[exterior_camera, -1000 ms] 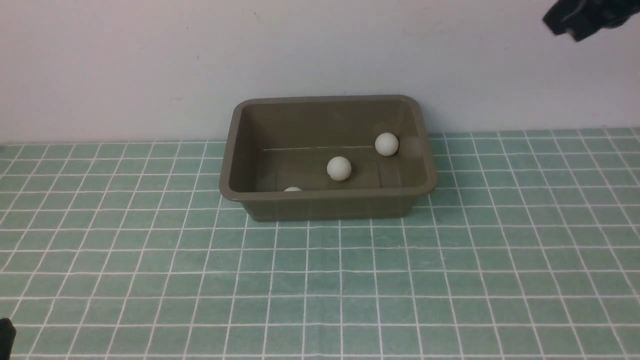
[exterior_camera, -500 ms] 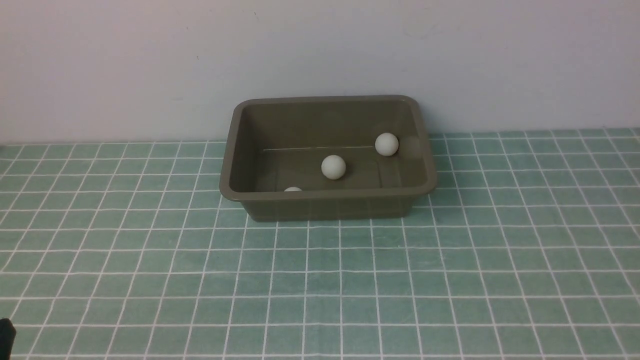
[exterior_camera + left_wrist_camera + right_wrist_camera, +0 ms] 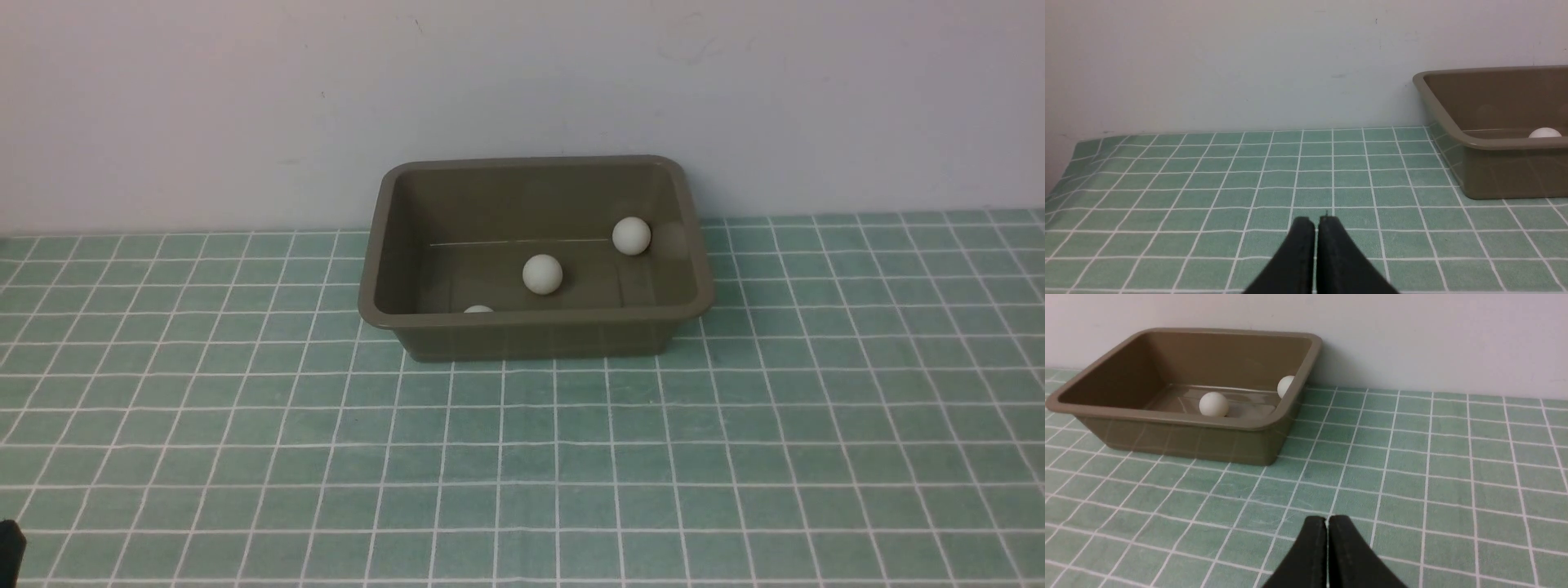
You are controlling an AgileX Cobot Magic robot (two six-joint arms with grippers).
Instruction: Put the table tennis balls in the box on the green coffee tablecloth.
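Box [image 3: 535, 331] on cloth [image 3: 522, 457]: 3 balls [image 3: 542, 273] inside, 1 barely visible behind the near rim. Left fingers [image 3: 1300, 245] pressed together, empty. Right fingers [image 3: 1342, 543] likewise.

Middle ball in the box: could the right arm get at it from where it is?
Probably yes: the middle ball lies uncovered in the open-topped box, nothing between; the right gripper is shut, though.

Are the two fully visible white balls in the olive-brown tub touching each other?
Apart. The front view shows bare tub floor between the middle white ball and the far-right white ball in the olive-brown tub.
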